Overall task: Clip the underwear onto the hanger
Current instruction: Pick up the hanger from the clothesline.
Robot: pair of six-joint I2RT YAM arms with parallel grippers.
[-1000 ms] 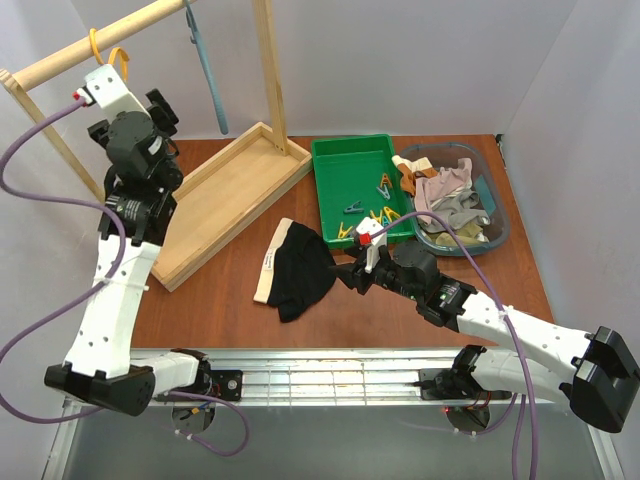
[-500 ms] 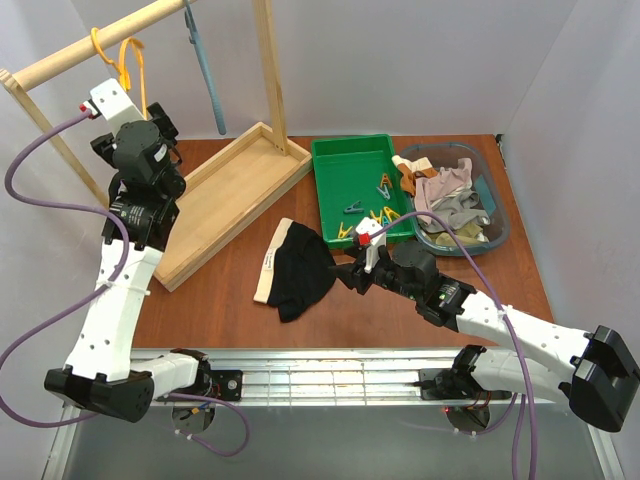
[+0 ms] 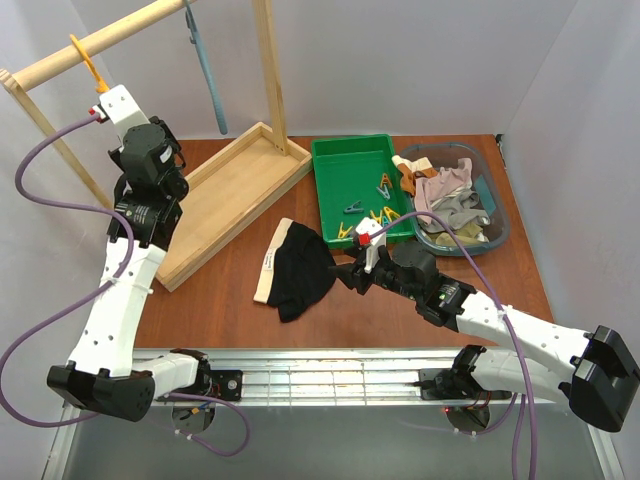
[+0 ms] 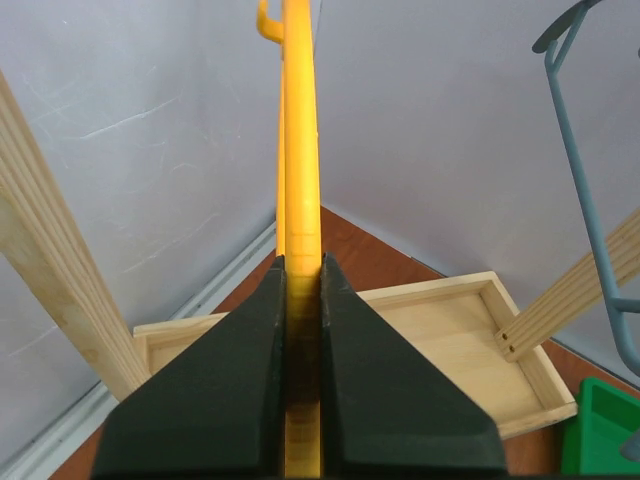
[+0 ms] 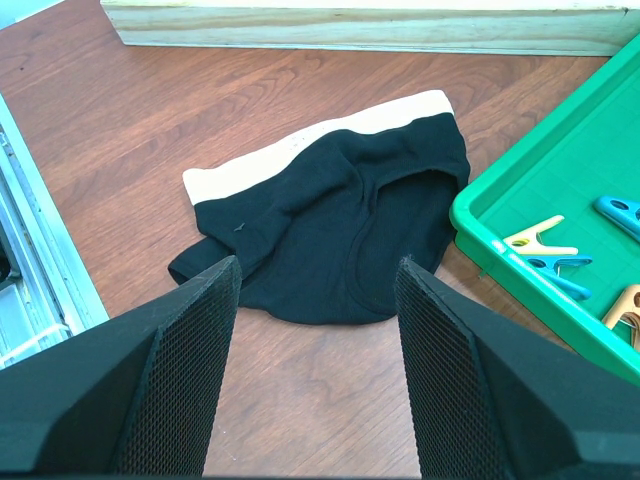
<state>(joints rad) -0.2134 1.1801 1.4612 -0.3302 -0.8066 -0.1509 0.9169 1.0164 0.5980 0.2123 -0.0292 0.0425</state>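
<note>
Left wrist, left gripper (image 4: 300, 268) pinching hanger (image 4: 300, 120), turned edge-on since earlier, right gripper (image 5: 318, 268) spread beside underwear (image 5: 320, 215)

The top external camera looked down from high behind the near edge over the whole table (image 3: 230, 300). The left wrist camera faced forward and down, close along the yellow hanger (image 4: 300, 150). The right wrist camera faced down near the underwear (image 5: 330, 230), which the overhead view shared.
</note>
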